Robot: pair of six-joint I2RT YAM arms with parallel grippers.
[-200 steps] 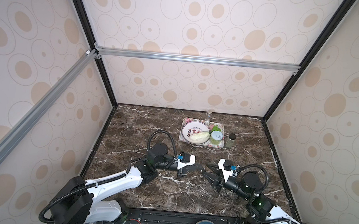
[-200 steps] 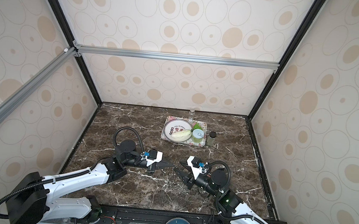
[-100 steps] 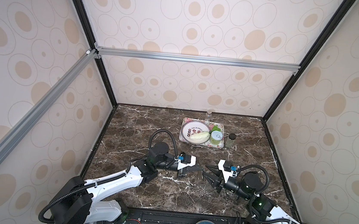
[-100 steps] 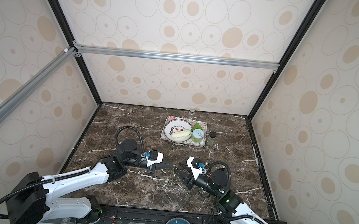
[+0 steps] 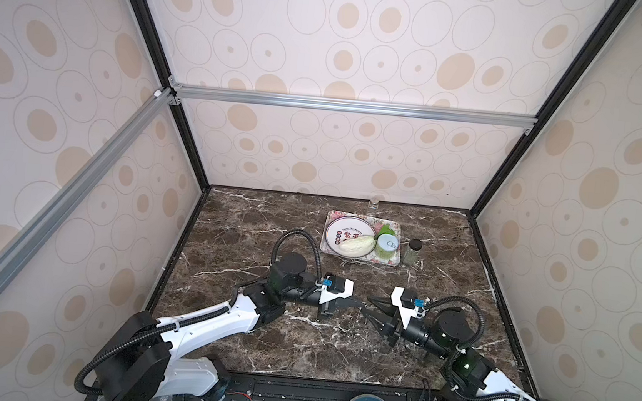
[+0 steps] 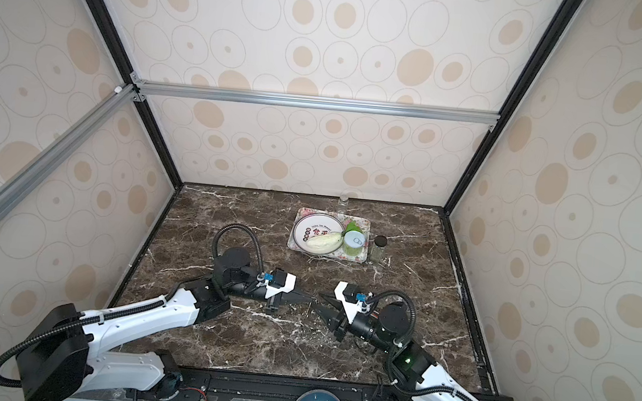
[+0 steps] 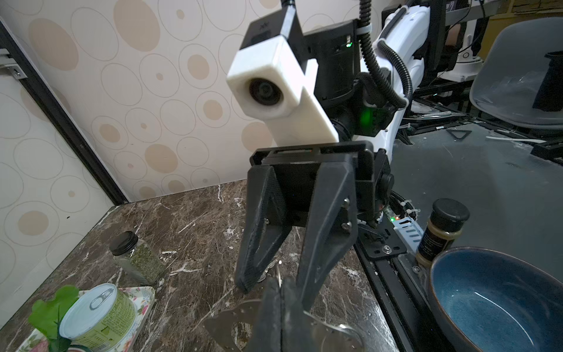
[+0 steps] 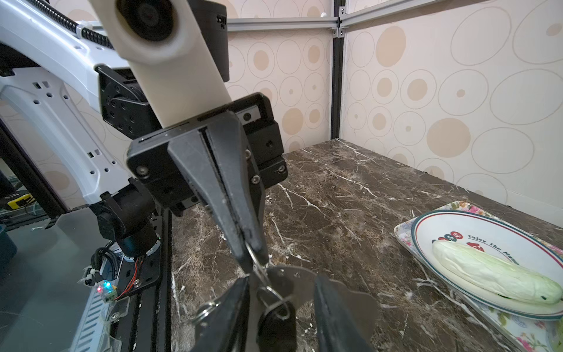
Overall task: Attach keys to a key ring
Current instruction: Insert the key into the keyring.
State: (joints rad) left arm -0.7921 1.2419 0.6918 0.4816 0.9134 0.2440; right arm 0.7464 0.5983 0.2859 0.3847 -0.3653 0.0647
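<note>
Key ring (image 8: 295, 282), a thin wire loop beside a flat grey plate with small holes along its rim, is held in the air between the two gripper tips, which nearly meet over the dark marble counter (image 8: 335, 198) in both top views. The left gripper (image 8: 254, 262) has its fingers pressed together on this thin wire loop (image 8: 251, 250) right at the plate's rim; I cannot tell whether the plate itself is in the pinch. The right gripper (image 5: 366, 304) is spread, its fingers standing either side of the plate's edge. Between them hangs a black fob (image 8: 275, 326) on more wire rings.

Farther back lies a floral tray (image 5: 399, 233). On it is a white plate (image 8: 487, 230) printed "Enjoy The Mo…" beside red marks, the rest covered by a pale cabbage (image 8: 493, 274). A pull-tab can (image 7: 97, 311) with a green label stands next to it on the tray, its print too small to read. A black-capped herb jar (image 7: 137, 262) stands just beside the tray. A blue bowl (image 7: 502, 304) sits off the counter's front edge.
</note>
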